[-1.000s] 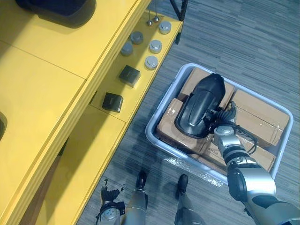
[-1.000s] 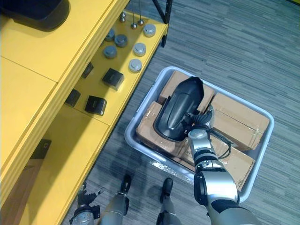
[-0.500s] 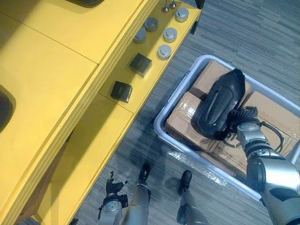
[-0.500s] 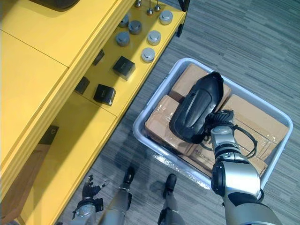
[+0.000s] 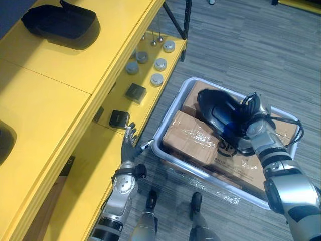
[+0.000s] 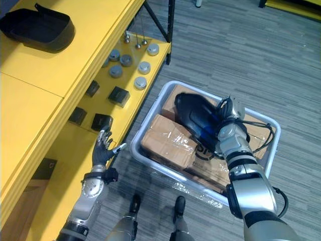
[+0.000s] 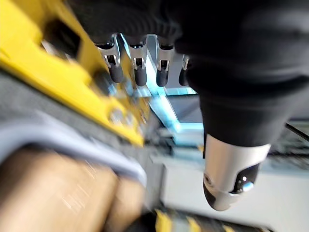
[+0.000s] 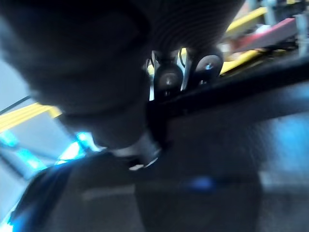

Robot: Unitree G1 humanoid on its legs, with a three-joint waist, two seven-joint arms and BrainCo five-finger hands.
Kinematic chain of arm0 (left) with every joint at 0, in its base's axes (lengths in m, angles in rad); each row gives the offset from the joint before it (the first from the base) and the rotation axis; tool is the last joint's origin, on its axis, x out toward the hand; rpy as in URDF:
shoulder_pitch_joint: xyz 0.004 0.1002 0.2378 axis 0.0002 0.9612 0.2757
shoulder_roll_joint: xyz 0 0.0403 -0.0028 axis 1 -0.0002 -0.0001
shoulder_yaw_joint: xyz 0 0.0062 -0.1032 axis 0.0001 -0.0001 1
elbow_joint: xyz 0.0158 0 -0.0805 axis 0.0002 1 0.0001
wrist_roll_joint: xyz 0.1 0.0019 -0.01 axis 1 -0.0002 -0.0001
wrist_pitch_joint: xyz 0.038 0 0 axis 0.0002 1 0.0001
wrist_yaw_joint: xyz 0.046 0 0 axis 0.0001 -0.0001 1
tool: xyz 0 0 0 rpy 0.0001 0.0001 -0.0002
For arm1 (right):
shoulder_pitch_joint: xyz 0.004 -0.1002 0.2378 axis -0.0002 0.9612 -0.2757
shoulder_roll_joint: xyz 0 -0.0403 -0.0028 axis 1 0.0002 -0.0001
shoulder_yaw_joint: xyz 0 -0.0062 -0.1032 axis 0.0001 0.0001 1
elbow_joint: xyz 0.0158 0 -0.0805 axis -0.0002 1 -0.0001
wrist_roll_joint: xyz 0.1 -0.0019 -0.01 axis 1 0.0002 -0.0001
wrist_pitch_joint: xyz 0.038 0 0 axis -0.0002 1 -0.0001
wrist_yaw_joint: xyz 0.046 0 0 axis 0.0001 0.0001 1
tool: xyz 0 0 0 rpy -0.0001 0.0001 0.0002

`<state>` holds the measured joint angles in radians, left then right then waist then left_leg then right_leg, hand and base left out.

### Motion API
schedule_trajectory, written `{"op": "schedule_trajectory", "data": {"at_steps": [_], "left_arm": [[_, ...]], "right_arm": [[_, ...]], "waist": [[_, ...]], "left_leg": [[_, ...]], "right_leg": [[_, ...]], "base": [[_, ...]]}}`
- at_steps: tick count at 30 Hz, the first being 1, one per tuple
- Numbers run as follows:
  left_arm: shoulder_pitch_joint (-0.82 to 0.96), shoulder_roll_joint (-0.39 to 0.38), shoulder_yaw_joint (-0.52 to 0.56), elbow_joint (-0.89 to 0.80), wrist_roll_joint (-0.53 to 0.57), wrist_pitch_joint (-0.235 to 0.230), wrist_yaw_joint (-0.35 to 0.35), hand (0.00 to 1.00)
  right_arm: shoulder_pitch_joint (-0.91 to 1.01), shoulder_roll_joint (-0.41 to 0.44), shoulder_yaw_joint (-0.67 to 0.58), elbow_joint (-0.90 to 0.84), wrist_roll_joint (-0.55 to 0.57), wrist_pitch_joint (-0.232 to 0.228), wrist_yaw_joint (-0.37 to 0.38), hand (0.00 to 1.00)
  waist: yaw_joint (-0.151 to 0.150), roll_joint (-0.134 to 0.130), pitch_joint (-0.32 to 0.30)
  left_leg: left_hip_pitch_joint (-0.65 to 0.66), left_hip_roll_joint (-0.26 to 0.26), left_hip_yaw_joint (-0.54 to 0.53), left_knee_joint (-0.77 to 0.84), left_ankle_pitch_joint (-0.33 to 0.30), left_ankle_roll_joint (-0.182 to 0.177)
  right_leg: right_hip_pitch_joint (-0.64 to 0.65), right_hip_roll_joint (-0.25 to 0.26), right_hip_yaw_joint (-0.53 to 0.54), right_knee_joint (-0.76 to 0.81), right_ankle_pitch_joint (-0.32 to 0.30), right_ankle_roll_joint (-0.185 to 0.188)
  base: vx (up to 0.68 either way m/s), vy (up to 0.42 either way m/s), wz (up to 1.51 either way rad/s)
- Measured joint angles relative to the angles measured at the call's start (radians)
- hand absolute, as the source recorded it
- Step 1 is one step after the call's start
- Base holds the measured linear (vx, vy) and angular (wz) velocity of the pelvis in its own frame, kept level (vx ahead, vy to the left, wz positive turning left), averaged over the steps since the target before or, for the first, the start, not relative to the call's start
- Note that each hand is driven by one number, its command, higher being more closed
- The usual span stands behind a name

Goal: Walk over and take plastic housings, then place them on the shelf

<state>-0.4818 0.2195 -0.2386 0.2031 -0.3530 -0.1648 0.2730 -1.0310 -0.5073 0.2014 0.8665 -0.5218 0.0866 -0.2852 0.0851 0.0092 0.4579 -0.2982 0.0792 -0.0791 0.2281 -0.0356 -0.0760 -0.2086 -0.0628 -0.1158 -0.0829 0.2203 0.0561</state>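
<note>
A black plastic housing (image 5: 216, 111) lies tilted on cardboard boxes (image 5: 190, 138) inside a grey bin (image 5: 158, 146) on the floor. My right hand (image 5: 252, 122) is at its near end, with its fingers (image 8: 169, 77) curled over the housing's rim (image 8: 217, 145). Beside the edge of the yellow shelf (image 5: 75, 165), left of the bin, my left hand (image 5: 129, 145) is raised with straight fingers (image 7: 140, 67) and holds nothing. A second black housing (image 5: 60, 22) rests on the shelf's top board.
The lower shelf board carries several small metal cylinders (image 5: 158, 64) and black blocks (image 5: 135, 93). A black frame leg (image 5: 185, 25) stands at the shelf's far corner. Grey carpet (image 5: 251, 45) stretches beyond the bin.
The camera has shifted. My right hand's fingers have curled onto the housing, which now lies turned and tilted in the bin. My left hand has come up beside the shelf edge.
</note>
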Motion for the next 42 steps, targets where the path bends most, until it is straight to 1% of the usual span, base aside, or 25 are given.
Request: {"op": "schedule_trajectory", "data": {"at_steps": [1,2,3,5,6,7,8,9,10,14,15,16,17,18,19,20,21,22,24,26,27,30,32,39,42], "left_arm": [[-0.08,0.018,-0.035,0.065,-0.094,-0.003,-0.025,0.0],[-0.136,0.022,-0.053,0.113,-0.146,-0.005,-0.041,0.0],[-0.189,0.025,-0.065,0.157,-0.21,-0.007,-0.053,0.0],[-0.235,0.003,-0.095,0.204,-0.292,-0.007,-0.074,0.0],[-0.243,-0.006,-0.112,0.227,-0.318,-0.005,-0.084,0.0],[-0.248,-0.018,-0.133,0.256,-0.367,0.004,-0.088,0.0],[-0.248,-0.022,-0.141,0.27,-0.386,0.009,-0.088,0.0],[-0.248,-0.05,-0.143,0.354,-0.45,0.024,-0.08,0.0],[-0.248,-0.049,-0.143,0.364,-0.45,0.024,-0.079,0.0],[-0.247,-0.062,-0.143,0.377,-0.45,0.024,-0.073,0.0],[-0.24,-0.07,-0.141,0.366,-0.449,0.024,-0.057,0.0],[-0.205,-0.093,-0.123,0.303,-0.446,0.016,-0.017,0.0],[-0.166,-0.136,-0.108,0.231,-0.421,-0.009,0.036,0.0],[-0.148,-0.162,-0.1,0.2,-0.391,-0.025,0.064,0.0],[-0.126,-0.195,-0.098,0.162,-0.346,-0.059,0.106,0.0],[-0.119,-0.21,-0.098,0.156,-0.303,-0.07,0.133,0.0],[-0.113,-0.217,-0.097,0.155,-0.227,-0.076,0.178,0.0],[-0.109,-0.217,-0.096,0.153,-0.196,-0.077,0.196,0.0],[-0.094,-0.217,-0.076,0.141,-0.089,-0.076,0.246,0.0],[-0.078,-0.217,-0.063,0.131,-0.025,-0.073,0.27,0.0],[-0.054,-0.214,-0.058,0.122,0.029,-0.066,0.29,0.0],[-0.027,-0.216,-0.061,0.119,0.063,-0.056,0.294,0.0],[-0.018,-0.217,-0.063,0.119,0.062,-0.056,0.293,0.0],[0.022,-0.227,-0.064,0.118,0.057,-0.045,0.285,0.0],[0.028,-0.226,-0.073,0.123,-0.054,-0.043,0.219,0.0]], "right_arm": [[0.02,0.02,0.028,-0.071,-0.004,-0.009,0.008,1.0],[0.027,0.031,0.051,-0.116,-0.004,-0.022,0.012,1.0],[0.035,0.045,0.069,-0.17,-0.009,-0.033,0.012,1.0],[0.054,0.047,0.085,-0.233,-0.036,-0.041,0.011,1.0],[0.062,0.051,0.09,-0.243,-0.039,-0.041,0.01,1.0],[0.079,0.053,0.094,-0.265,-0.041,-0.041,0.01,1.0],[0.09,0.056,0.094,-0.275,-0.043,-0.041,0.008,1.0],[0.134,0.104,0.095,-0.29,-0.045,-0.04,-0.003,1.0],[0.137,0.12,0.095,-0.291,-0.045,-0.038,-0.007,1.0],[0.139,0.136,0.094,-0.296,-0.045,-0.036,-0.011,1.0],[0.143,0.146,0.088,-0.304,-0.048,-0.029,-0.017,1.0],[0.146,0.173,0.07,-0.306,-0.061,-0.021,-0.034,1.0],[0.155,0.192,0.049,-0.307,-0.071,-0.019,-0.06,1.0],[0.161,0.201,0.035,-0.307,-0.074,-0.019,-0.073,1.0],[0.172,0.21,0.026,-0.307,-0.074,-0.015,-0.093,1.0],[0.177,0.213,0.026,-0.307,-0.074,-0.014,-0.102,1.0],[0.182,0.221,0.025,-0.307,-0.075,-0.014,-0.121,1.0],[0.184,0.226,0.022,-0.308,-0.076,-0.014,-0.131,1.0],[0.191,0.241,0.0,-0.314,-0.077,-0.015,-0.16,1.0],[0.207,0.242,-0.007,-0.335,-0.077,-0.014,-0.175,1.0],[0.214,0.247,-0.007,-0.344,-0.077,-0.014,-0.189,1.0],[0.214,0.26,-0.012,-0.348,-0.077,-0.014,-0.206,1.0],[0.214,0.284,-0.046,-0.351,-0.077,-0.014,-0.214,1.0],[0.214,0.327,-0.077,-0.398,-0.077,-0.008,-0.248,1.0],[0.217,0.362,-0.082,-0.435,-0.076,-0.008,-0.251,1.0]], "waist": [[-0.022,-0.004,-0.031],[-0.036,-0.011,-0.047],[-0.055,-0.023,-0.062],[-0.083,-0.035,-0.084],[-0.09,-0.041,-0.095],[-0.094,-0.048,-0.107],[-0.094,-0.052,-0.113],[-0.096,-0.058,-0.141],[-0.097,-0.057,-0.148],[-0.095,-0.057,-0.177],[-0.095,-0.057,-0.185],[-0.098,-0.057,-0.195],[-0.095,-0.057,-0.201],[-0.093,-0.057,-0.202],[-0.088,-0.057,-0.202],[-0.086,-0.057,-0.207],[-0.084,-0.058,-0.217],[-0.084,-0.058,-0.221],[-0.082,-0.058,-0.226],[-0.073,-0.058,-0.228],[-0.072,-0.058,-0.234],[-0.071,-0.064,-0.242],[-0.071,-0.068,-0.246],[-0.07,-0.081,-0.259],[-0.071,-0.086,-0.262]], "left_leg": [[0.006,0.003,0.01,-0.009,0.0,0.0],[0.013,0.005,0.02,-0.014,0.0,0.0],[0.02,0.009,0.028,-0.017,-0.001,-0.001],[0.023,0.012,0.031,-0.019,-0.002,-0.003],[0.025,0.015,0.035,-0.021,-0.003,-0.004],[0.033,0.017,0.044,-0.027,-0.003,-0.004],[0.036,0.018,0.048,-0.028,-0.003,-0.004],[0.045,0.019,0.058,-0.033,-0.002,-0.007],[0.045,0.019,0.061,-0.033,-0.001,-0.007],[0.047,0.018,0.062,-0.036,-0.001,-0.007],[0.048,0.017,0.061,-0.039,-0.001,-0.007],[0.051,0.016,0.058,-0.044,0.0,-0.007],[0.058,0.014,0.057,-0.051,0.002,-0.006],[0.062,0.014,0.056,-0.052,0.002,-0.006],[0.075,0.013,0.053,-0.055,0.002,-0.006],[0.08,0.013,0.051,-0.057,0.002,-0.006],[0.08,0.012,0.051,-0.058,0.002,-0.006],[0.081,0.011,0.052,-0.059,0.002,-0.006],[0.085,0.009,0.051,-0.07,0.008,-0.004],[0.094,0.008,0.051,-0.086,0.016,-0.005],[0.1,0.009,0.049,-0.101,0.026,-0.007],[0.112,0.01,0.048,-0.13,0.041,-0.01],[0.113,0.011,0.047,-0.137,0.046,-0.013],[0.128,0.011,0.047,-0.155,0.05,-0.013],[0.132,0.011,0.048,-0.157,0.051,-0.012]], "right_leg": [[-0.002,0.0,0.004,0.0,0.0,0.0],[-0.003,0.0,0.011,-0.001,0.0,0.0],[-0.003,0.002,0.024,-0.001,0.0,0.0],[-0.003,0.005,0.025,-0.001,0.0,0.0],[-0.003,0.006,0.027,-0.001,0.0,0.0],[-0.002,0.009,0.029,-0.001,0.0,0.0],[-0.002,0.009,0.032,-0.001,0.0,0.0],[-0.002,0.01,0.045,-0.001,0.0,0.0],[-0.002,0.01,0.046,-0.001,0.0,0.0],[-0.002,0.009,0.046,-0.001,0.0,0.0],[-0.001,0.009,0.046,-0.001,0.0,0.0],[-0.001,0.007,0.046,-0.001,0.0,0.0],[0.003,0.006,0.045,-0.001,0.0,0.0],[0.007,0.006,0.045,-0.001,0.0,0.0],[0.019,0.006,0.043,-0.001,0.0,0.0],[0.024,0.006,0.042,-0.001,0.0,0.0],[0.024,0.005,0.042,-0.001,-0.001,0.0],[0.024,0.004,0.043,-0.001,-0.001,0.0],[0.024,0.001,0.042,-0.001,-0.005,0.003],[0.025,0.001,0.042,-0.001,-0.011,0.009],[0.024,0.001,0.04,-0.001,-0.013,0.008],[0.025,0.002,0.035,-0.001,-0.014,0.007],[0.025,0.002,0.03,-0.001,-0.013,0.005],[0.032,0.002,0.029,-0.001,-0.011,0.002],[0.034,0.002,0.03,-0.001,-0.011,0.002]], "base": [[0.03,0.021,-0.27],[0.04,0.029,-0.33],[0.04,0.031,-0.23],[0.03,0.02,-0.13],[0.03,0.02,-0.12],[0.02,0.02,-0.13],[0.0,0.078,-0.21],[-0.01,0.094,-0.17],[-0.01,0.093,-0.13],[0.02,0.043,0.0],[0.03,0.047,0.0],[0.04,0.048,0.01],[0.05,0.06,0.02],[0.04,0.042,0.05],[0.03,0.051,0.06],[0.01,0.049,0.04],[-0.01,0.054,0.01],[-0.02,0.047,0.0],[-0.01,0.017,0.01],[0.0,0.0,0.0],[0.0,0.0,0.0],[0.01,0.018,0.04],[0.03,0.023,0.06],[0.04,0.053,-0.01],[0.03,0.071,-0.01]]}}
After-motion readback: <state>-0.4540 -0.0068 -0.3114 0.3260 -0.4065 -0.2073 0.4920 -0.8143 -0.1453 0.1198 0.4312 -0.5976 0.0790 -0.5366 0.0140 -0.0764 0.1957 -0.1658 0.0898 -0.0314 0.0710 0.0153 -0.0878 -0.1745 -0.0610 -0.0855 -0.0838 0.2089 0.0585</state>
